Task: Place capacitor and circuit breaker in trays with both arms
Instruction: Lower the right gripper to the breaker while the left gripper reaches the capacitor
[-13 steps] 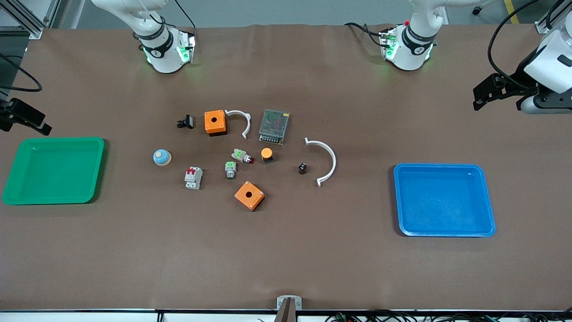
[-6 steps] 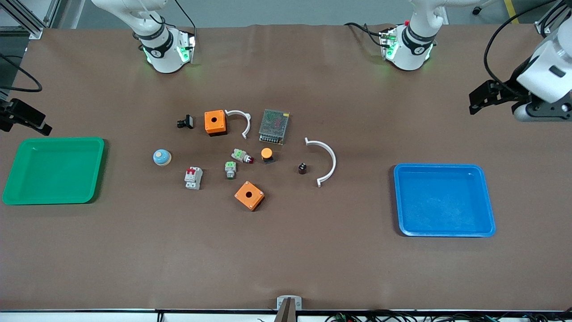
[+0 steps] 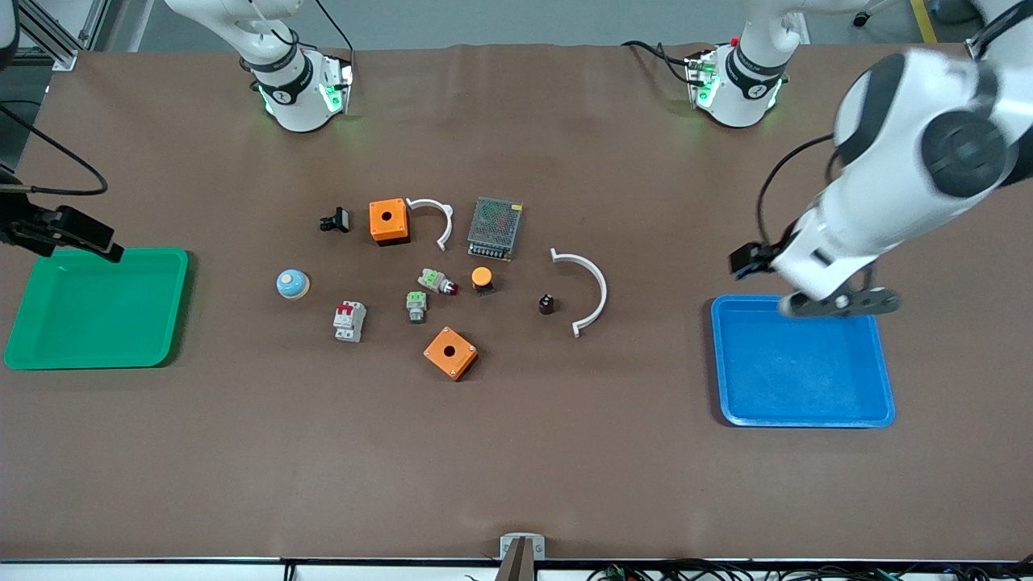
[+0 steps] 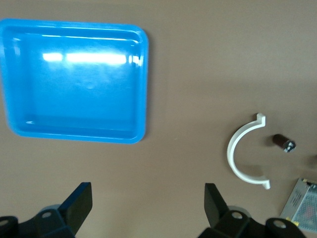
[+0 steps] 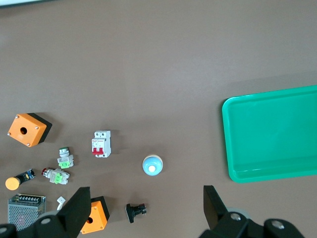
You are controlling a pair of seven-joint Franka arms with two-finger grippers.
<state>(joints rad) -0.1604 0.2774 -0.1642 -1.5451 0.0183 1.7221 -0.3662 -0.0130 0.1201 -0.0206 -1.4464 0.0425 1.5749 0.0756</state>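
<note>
The capacitor (image 3: 546,304), a tiny dark cylinder, stands on the table beside a large white arc (image 3: 587,289). It also shows in the left wrist view (image 4: 283,142). The circuit breaker (image 3: 349,321), white-grey with red levers, lies toward the right arm's end of the cluster and shows in the right wrist view (image 5: 101,144). My left gripper (image 3: 746,260) is open and empty in the air over the blue tray's (image 3: 718,363) rim; its fingers are wide apart (image 4: 146,206). My right gripper (image 3: 77,231) is open and empty (image 5: 146,206) over the green tray's (image 3: 181,307) rim.
The cluster holds two orange boxes (image 3: 388,220) (image 3: 450,352), a metal power supply (image 3: 495,227), a small white arc (image 3: 436,218), a black clip part (image 3: 335,219), a blue-white button (image 3: 292,283), an orange-capped button (image 3: 482,279) and two green-topped parts (image 3: 416,305).
The left arm has swung in from the table's end, and its gripper is now over the blue tray's rim. The right gripper has shifted a little toward the green tray.
</note>
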